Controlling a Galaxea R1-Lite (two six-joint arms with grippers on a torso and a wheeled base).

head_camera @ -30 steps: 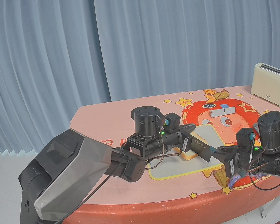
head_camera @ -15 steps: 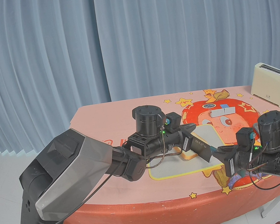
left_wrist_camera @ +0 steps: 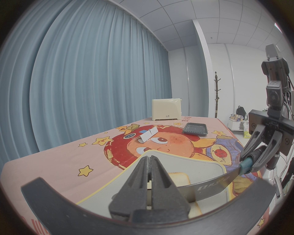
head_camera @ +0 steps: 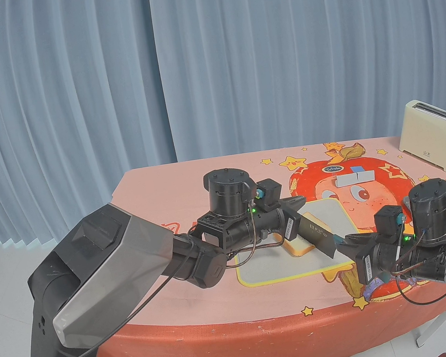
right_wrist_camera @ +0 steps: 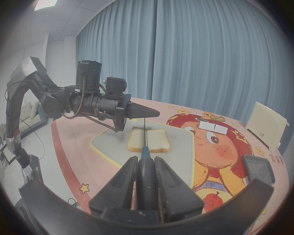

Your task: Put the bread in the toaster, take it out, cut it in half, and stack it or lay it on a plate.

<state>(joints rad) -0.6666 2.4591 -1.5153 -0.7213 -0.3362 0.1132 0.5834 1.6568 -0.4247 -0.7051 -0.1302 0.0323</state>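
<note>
A slice of bread [right_wrist_camera: 156,141] lies flat on the grey cutting board [right_wrist_camera: 180,150] in the middle of the table. My right gripper [right_wrist_camera: 146,162] is shut on the teal handle of a knife. The knife blade [head_camera: 316,232] stands edge down across the middle of the bread [head_camera: 297,246]. My left gripper [head_camera: 298,202] is shut and holds nothing. It hovers just above the far side of the bread [left_wrist_camera: 180,178], with the blade [left_wrist_camera: 211,188] crossing beneath its fingers. The dark plate [right_wrist_camera: 258,168] lies to the right near my right arm.
A cream toaster [head_camera: 432,135] stands at the table's far right corner. A small white block [head_camera: 355,177] lies on the tablecloth behind the cutting board [head_camera: 279,269]. The dark plate [left_wrist_camera: 195,128] sits between the board and the toaster [left_wrist_camera: 166,109].
My left arm has drawn back a little to the left, its gripper still shut. The right arm with the knife has barely moved. The bread has stayed in place.
</note>
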